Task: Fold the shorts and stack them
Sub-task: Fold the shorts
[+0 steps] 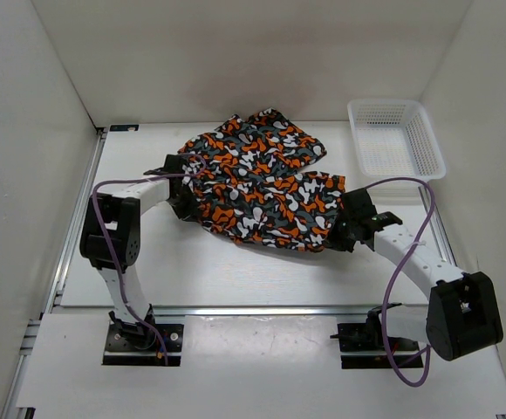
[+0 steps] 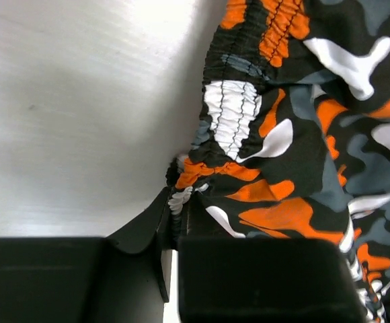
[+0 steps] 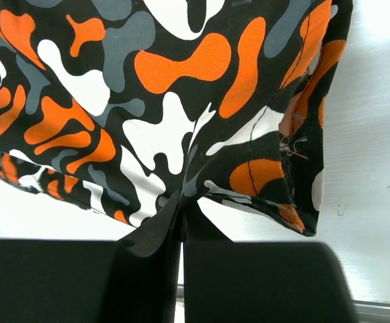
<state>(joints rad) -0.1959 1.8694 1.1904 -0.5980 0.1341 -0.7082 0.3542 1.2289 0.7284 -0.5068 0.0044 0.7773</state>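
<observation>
Left fingers (image 2: 189, 227), two blocky black pads, are clamped together on the soft fabric shorts (image 2: 302, 134), which are printed with camouflage blotches of orange, black, white and grey. A puckered bit of the ribbed, gathered elastic waistband is squeezed in the narrow slit between them. Right fingers (image 3: 193, 229) are closed just as tight. From my seat I see a fold of smooth cloth pinched at their tips, close to a stitched corner hem with a few loose threads.

By size, the flat white desk (image 1: 235, 271) comes first, matte with a faint brushed sheen and plain white panels around it. The shorts lie rumpled across its middle, two lobes of fabric bunched toward the far side. The left arm meets their left edge and the right arm their near right edge. I cannot tell whether the pinched edges are off the surface.

A rectangular white plastic mesh basket (image 1: 395, 138) sits at the far right corner, apart from the shorts. Thin purple cables (image 1: 105, 244) loop along both arms.
</observation>
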